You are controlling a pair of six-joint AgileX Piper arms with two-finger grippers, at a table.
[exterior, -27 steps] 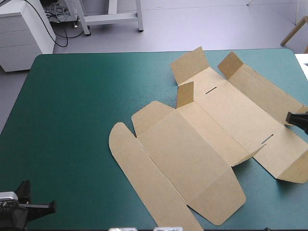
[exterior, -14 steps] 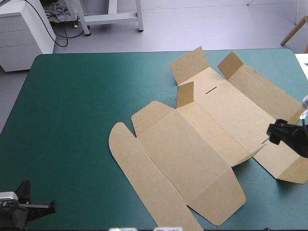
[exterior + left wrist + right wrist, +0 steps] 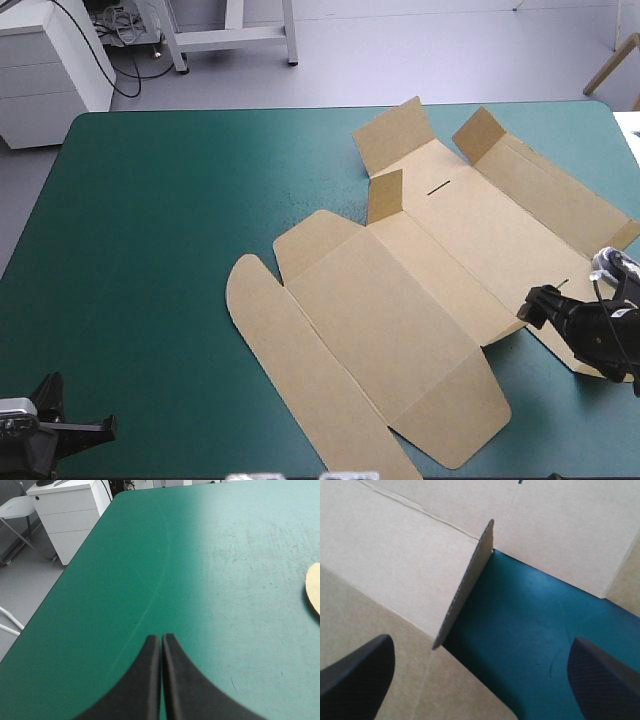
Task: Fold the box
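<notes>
- Fingers (image 3: 357,672) of the right gripper (image 3: 481,641) are spread wide and pinch nothing. A side flap (image 3: 466,587) stands on edge just ahead of the gap, with bare cover (image 3: 530,625) beside it.
- Seen from above, the right gripper (image 3: 536,304) hangs over the box (image 3: 400,300) near the table's right edge, at the notch where the side flap (image 3: 518,322) lifts off the cover (image 3: 170,220). I cannot tell whether a finger touches the board.
- The left gripper (image 3: 161,641) is pressed together into one point and holds nothing. From above, the left gripper (image 3: 95,428) sits at the near left corner, well apart from the box. Only the tip of a rounded flap (image 3: 314,587) shows ahead of it, off to one side.
- The box lies as a cut sheet over the right half of the table, running from the far right corner toward the middle of the near edge. Nearly every panel is flat on the cover.
- Done so far, as I judge it: next to nothing. Three tabs (image 3: 392,130) at the far end tilt up and the side flap is part raised. No wall is stood up or tucked, and there is no tray shape.
- Left to do, by my reading: raise the long walls, turn the tabs in at the corners, and fold the end panels over them. Their tongues likely go into a slot (image 3: 438,186) on each side, and the lid stays flat. The job looks to be at its very start.
</notes>
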